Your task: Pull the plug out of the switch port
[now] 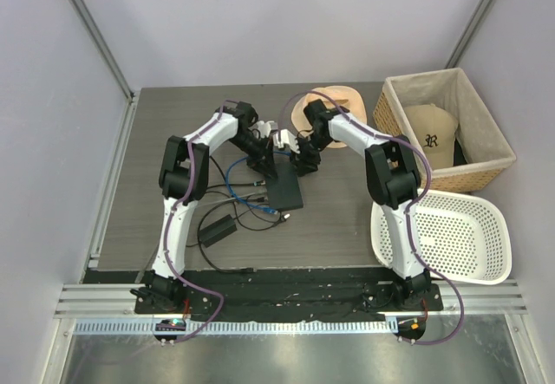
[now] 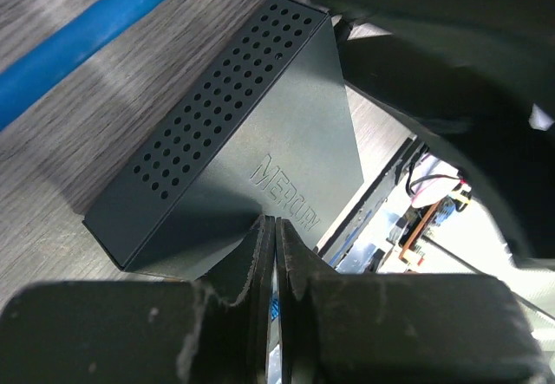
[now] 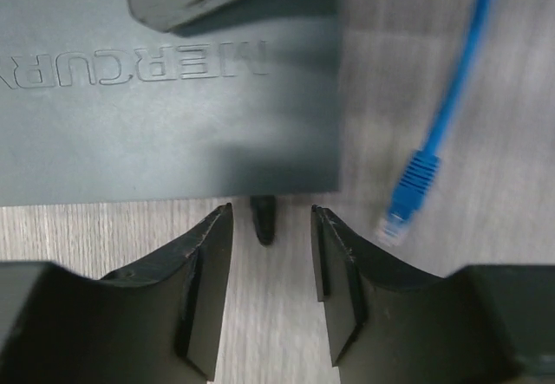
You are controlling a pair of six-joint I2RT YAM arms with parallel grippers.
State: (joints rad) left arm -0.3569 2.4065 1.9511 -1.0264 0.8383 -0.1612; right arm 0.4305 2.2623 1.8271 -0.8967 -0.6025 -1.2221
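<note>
Plug (image 3: 408,195) lies unplugged on the table (image 3: 486,254), just left of the switch (image 3: 173,98), lengthwise left-to-right, tip pointing right. We see right gripper (image 3: 270,254) spread, left gripper (image 2: 276,254) pressed together.

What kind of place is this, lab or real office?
Likely a lab test cell: plain walls enclosing one table, two arms bolted to a rail, staged props like a switch and basket.
</note>
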